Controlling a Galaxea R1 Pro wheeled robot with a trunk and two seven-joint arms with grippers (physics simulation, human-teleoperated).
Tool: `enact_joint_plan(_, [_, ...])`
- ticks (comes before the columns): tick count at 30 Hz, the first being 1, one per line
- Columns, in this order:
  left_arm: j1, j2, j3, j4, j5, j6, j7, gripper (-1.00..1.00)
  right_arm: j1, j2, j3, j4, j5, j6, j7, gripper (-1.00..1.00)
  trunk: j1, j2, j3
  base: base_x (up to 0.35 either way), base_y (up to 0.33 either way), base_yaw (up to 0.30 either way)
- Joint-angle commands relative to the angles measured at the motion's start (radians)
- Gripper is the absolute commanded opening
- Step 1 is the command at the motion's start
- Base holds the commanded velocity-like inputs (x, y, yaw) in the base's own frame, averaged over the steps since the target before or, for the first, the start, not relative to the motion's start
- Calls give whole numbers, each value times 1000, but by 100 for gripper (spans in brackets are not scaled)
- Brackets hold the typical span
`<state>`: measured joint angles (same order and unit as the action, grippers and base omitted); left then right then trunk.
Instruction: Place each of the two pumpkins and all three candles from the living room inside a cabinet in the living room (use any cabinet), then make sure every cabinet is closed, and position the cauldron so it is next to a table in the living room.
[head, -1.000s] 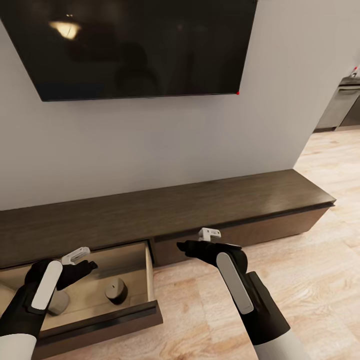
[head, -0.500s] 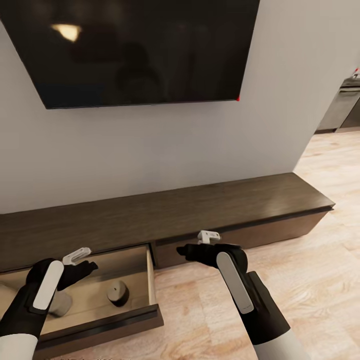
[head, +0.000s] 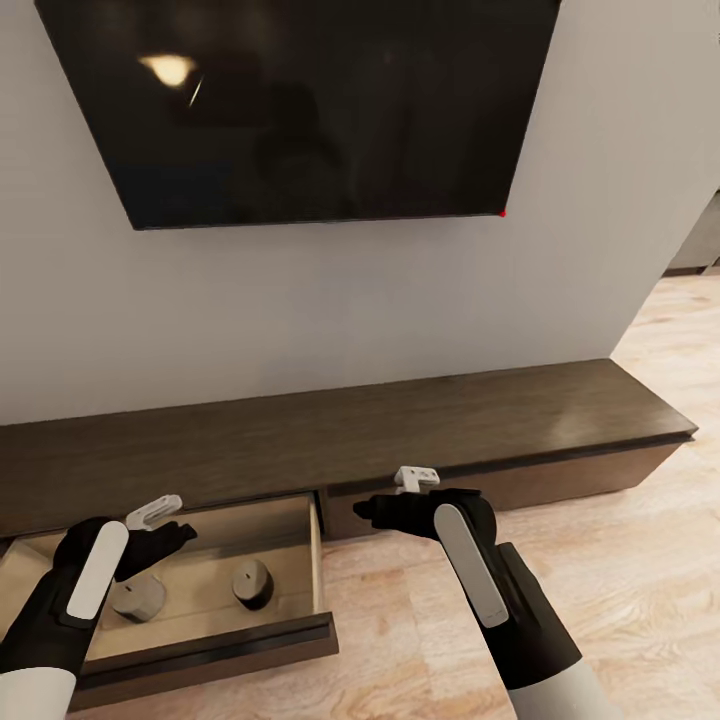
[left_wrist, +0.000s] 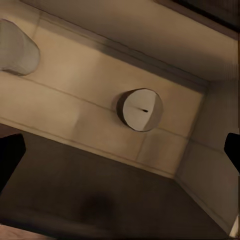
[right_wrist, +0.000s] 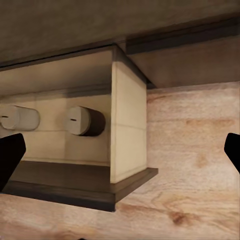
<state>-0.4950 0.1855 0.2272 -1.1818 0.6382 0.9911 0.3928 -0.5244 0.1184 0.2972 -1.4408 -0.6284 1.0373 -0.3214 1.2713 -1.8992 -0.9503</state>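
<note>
Head view has the left gripper (head: 172, 535) and right gripper (head: 372, 512) both spread and empty nearest, then two candles (head: 251, 583) upright in the cabinet's (head: 420, 425) pulled-out drawer (head: 200, 655), below a wall-mounted television (head: 330, 100).

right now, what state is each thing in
drawer: pulled open
right drawer front: shut
candle: upright in the drawer
second candle: upright in the drawer, apart from the first
tv: screen dark
left claw: open, empty, above the drawer
right claw: open, empty, over the floor before the cabinet
</note>
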Motion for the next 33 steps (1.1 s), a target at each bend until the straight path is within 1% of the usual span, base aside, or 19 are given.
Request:
enact_joint_plan(1, [0, 0, 0, -1, 10, 3, 9, 100, -1, -1, 0, -1, -10, 2, -10, 100, -4, 7, 2, -34, 0, 3])
enact_joint_plan(10, [0, 1, 1, -1, 10, 3, 9, 100, 0, -2, 0, -1, -10, 2, -8, 100, -39, 70, 31, -138, 0, 1])
enact_joint_plan(20, [0, 1, 0, -1, 11, 3, 9, 100, -1, 0, 0, -1, -11, 0, -7, 100, -77, 140, 62, -9, 0, 0])
enact_joint_plan(21, [0, 1, 0, -1, 11, 3, 9, 100, 0, 5, 2, 1, -11, 0, -6, 100, -81, 147, 65, 0, 0, 0])
enact_joint_plan(27, [0, 0, 0, -2, 11, 3, 9, 100, -1, 0, 1, -1, -11, 0, -5, 100, -104, 189, 84, 0, 0, 0])
enact_joint_plan(33, [0, 0, 0, -2, 10, 3, 9, 100, 0, 5, 2, -2, -11, 0, -5, 100, -127, 231, 103, 0, 0, 0])
